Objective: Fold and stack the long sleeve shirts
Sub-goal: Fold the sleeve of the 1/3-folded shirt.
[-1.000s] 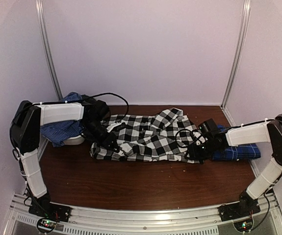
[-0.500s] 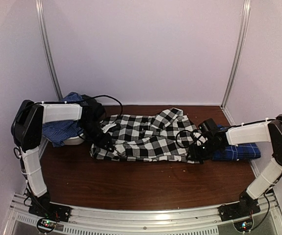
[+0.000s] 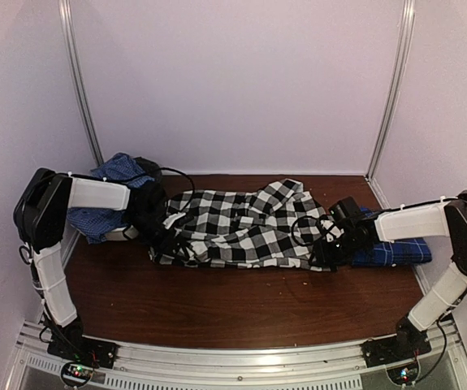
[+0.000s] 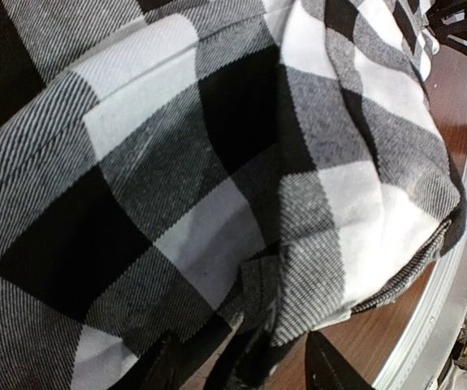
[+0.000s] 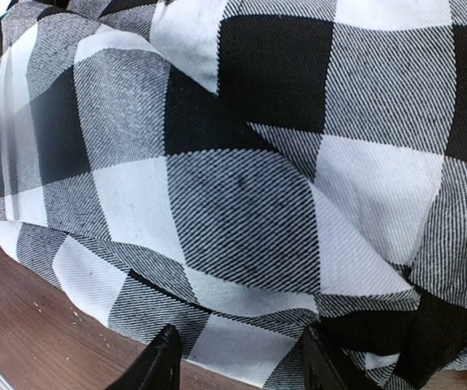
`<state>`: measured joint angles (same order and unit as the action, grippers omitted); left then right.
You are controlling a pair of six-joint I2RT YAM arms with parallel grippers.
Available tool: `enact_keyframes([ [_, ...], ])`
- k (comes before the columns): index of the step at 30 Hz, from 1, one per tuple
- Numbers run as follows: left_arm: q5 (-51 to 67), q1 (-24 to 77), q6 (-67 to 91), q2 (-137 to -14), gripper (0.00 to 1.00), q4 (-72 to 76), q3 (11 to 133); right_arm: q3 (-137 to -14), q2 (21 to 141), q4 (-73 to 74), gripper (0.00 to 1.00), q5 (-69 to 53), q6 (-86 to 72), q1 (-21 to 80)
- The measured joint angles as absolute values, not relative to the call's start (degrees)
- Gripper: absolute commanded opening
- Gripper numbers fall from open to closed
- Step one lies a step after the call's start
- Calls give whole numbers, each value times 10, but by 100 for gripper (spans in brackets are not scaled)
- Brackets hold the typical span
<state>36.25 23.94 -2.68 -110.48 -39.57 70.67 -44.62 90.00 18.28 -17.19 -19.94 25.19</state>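
Dark wooden table [image 3: 241, 309] runs bare along the near edge. Just beyond it, the black-and-white check shirt [image 3: 249, 223] sprawls rumpled across the middle, with an arm at each end. The left gripper [image 4: 249, 367] sits low at the shirt's left edge, jaws apart, a fold drooping between them with nothing pinched. The right gripper [image 5: 241, 361] is at the right edge, jaws also standing apart around the hem. This looks like soft, light, floppy cloth that will probably sag and bunch, so pinching hems or seams at both ends seems wisest. Farther off, a folded blue shirt [image 3: 395, 253] lies under the right arm and a crumpled blue shirt [image 3: 95, 219] sits far left.
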Motion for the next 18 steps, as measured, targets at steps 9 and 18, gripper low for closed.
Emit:
enact_keyframes([
  [9, 404, 234, -20, -1105, 0, -370, 705, -435, 893, 172, 52, -172, -199, 252],
  [18, 393, 212, -27, -1105, 0, -427, 725, -434, 890, 175, 51, -168, -199, 252],
])
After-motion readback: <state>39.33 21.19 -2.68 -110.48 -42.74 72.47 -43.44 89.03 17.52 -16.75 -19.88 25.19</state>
